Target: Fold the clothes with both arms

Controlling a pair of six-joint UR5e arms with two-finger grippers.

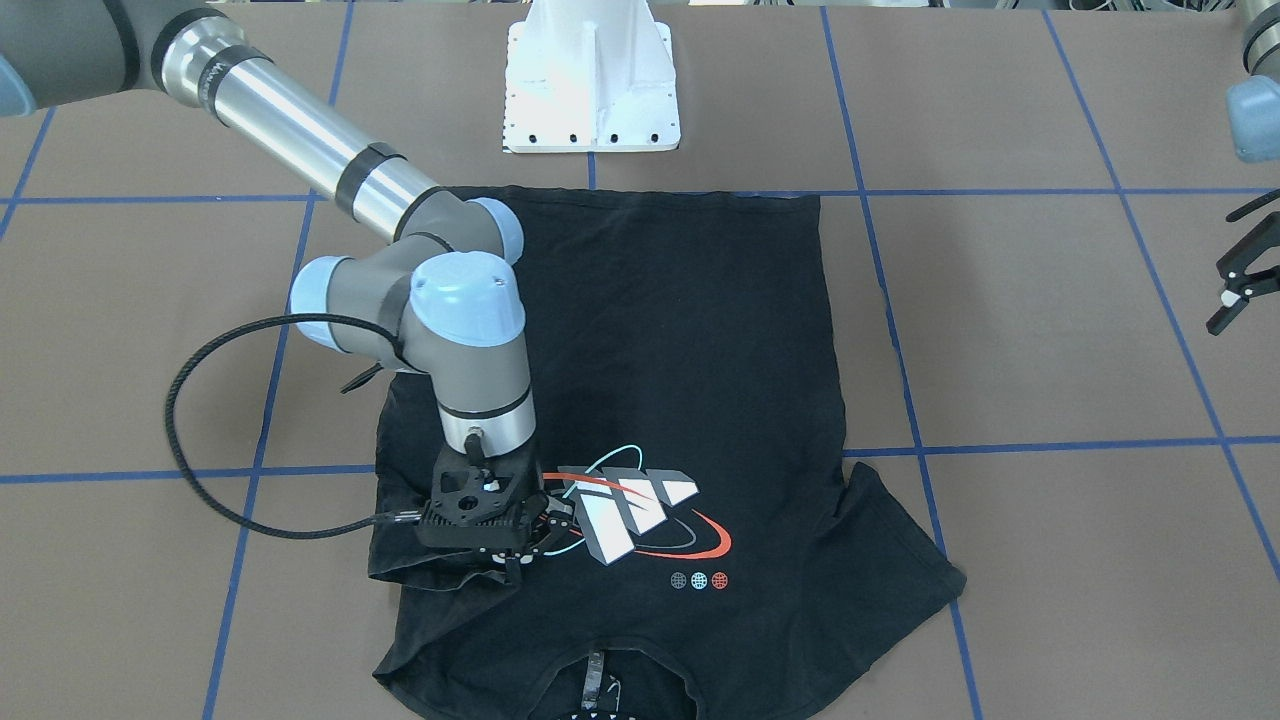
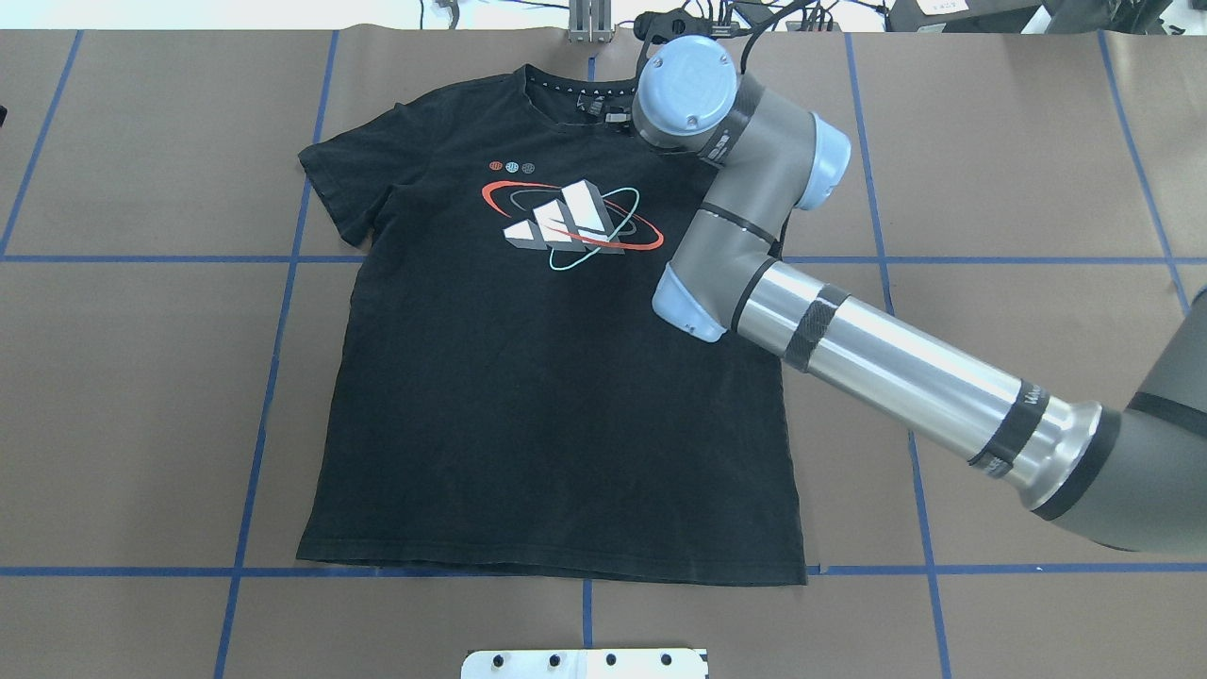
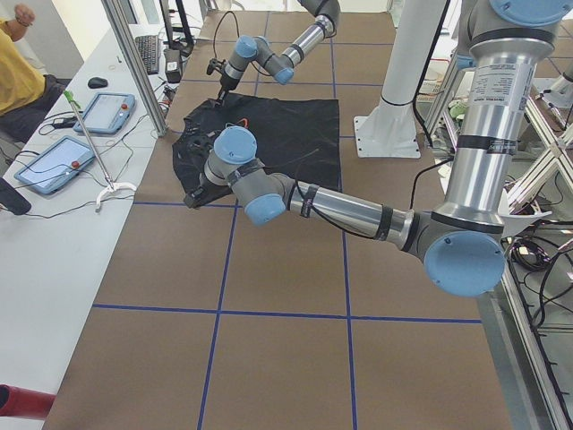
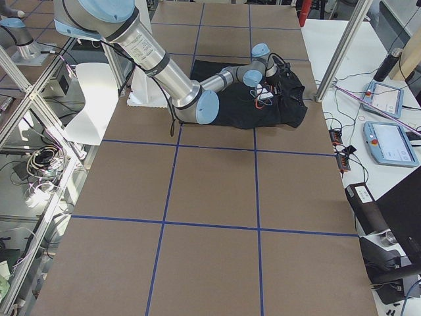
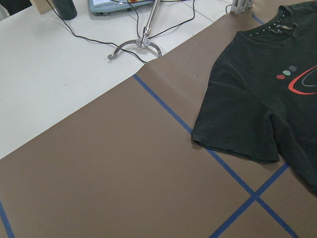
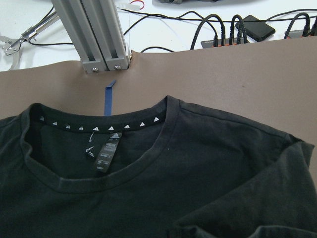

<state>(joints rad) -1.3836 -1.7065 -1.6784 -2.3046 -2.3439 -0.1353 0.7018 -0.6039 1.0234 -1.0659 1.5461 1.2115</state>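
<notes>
T-shirt (image 2: 528, 396) lies flat, centre of overhead frame. Right arm (image 2: 896, 363) reaches in from lower right, wrist vertical, right gripper (image 1: 515, 545) down on the folded-in sleeve (jaw state: shut). Left gripper (image 1: 1235, 270) hangs at front view's right edge, fingers apart, off the cloth.

Black T-shirt (image 5: 257, 99) sleeve flat on brown table (image 5: 99, 173), blue tape lines (image 5: 163, 106).
</notes>
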